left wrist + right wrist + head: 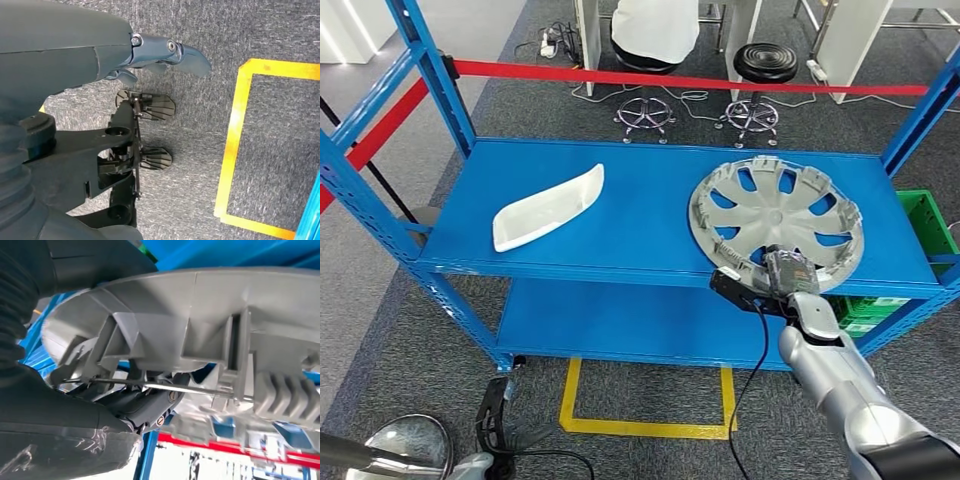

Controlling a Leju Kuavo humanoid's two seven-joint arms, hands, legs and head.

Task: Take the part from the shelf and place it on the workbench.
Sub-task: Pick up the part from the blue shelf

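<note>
Right hand (773,285) gripped the near rim of the hubcap (776,220), which lay flat at the shelf's (637,215) right end. Left hand (166,52) hung empty, fingers loosely apart. Risk: a one-edge hold could let the hubcap tilt, slip, or catch the shelf lip.

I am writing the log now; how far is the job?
Done: the right hand has reached the wheel cover at its near rim. In hand: the right wrist view shows fingers under the rim, so it seems gripped, but it lies on the shelf. Left: lifting and placing it. The left hand hangs open.
</note>
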